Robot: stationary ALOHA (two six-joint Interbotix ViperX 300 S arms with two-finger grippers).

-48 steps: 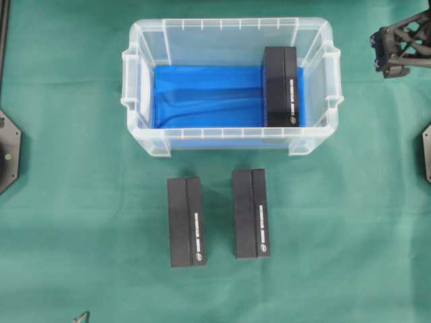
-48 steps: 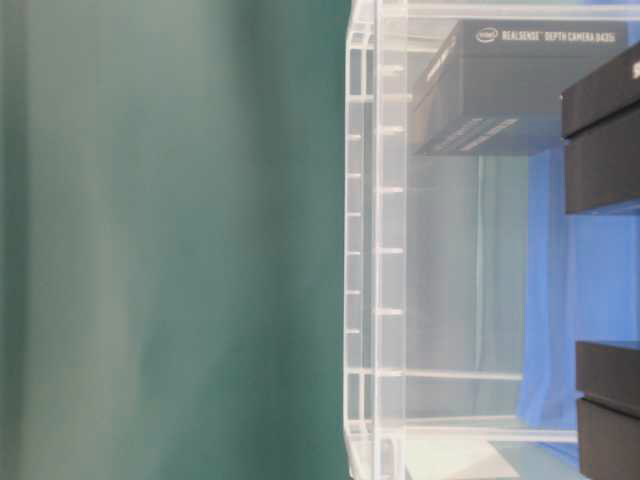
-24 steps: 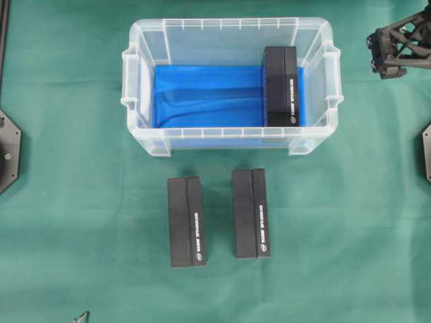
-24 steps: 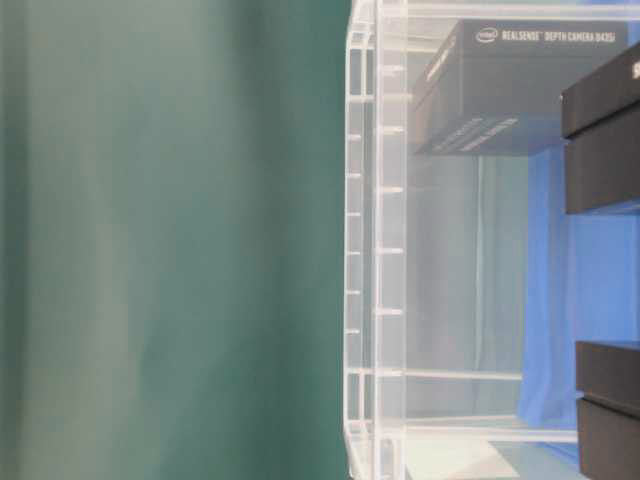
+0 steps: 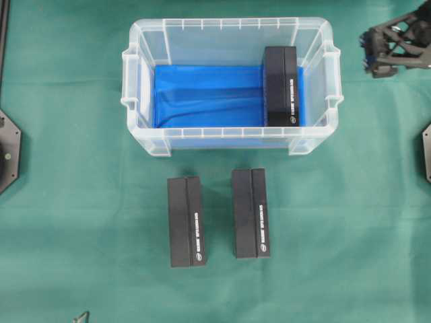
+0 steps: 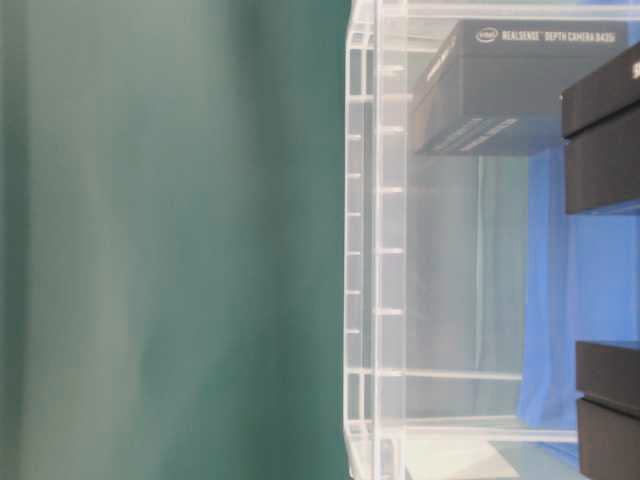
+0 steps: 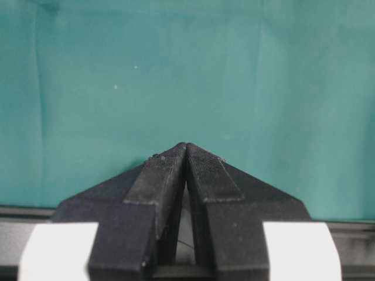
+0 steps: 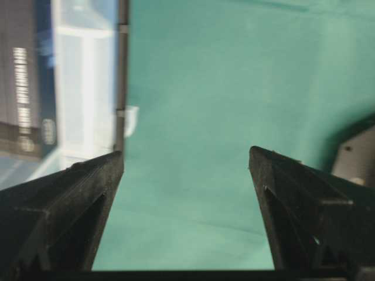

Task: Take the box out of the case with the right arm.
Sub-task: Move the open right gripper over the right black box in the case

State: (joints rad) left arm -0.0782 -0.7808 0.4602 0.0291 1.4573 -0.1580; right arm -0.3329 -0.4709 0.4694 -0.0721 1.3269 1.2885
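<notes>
L gripper (image 7: pixel 186 149): jaws together over green tabletop (image 5: pixel 81 202). Case (image 5: pixel 229 27) center-top; box (image 5: pixel 281 86) lies inside at its right end. R gripper (image 5: pixel 377 57) right of case, jaws wide apart, empty; shifted slightly up-left vs earlier.

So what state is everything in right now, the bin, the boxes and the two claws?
Case: upright, no lid, blue sheet on its floor.
Box in the case: closed, lying at the right end, untouched.
Two boxes on the cloth: closed, lying side by side in front of the case, apart.
Right gripper: open, empty, outside the case.
Left gripper: shut, empty.
</notes>
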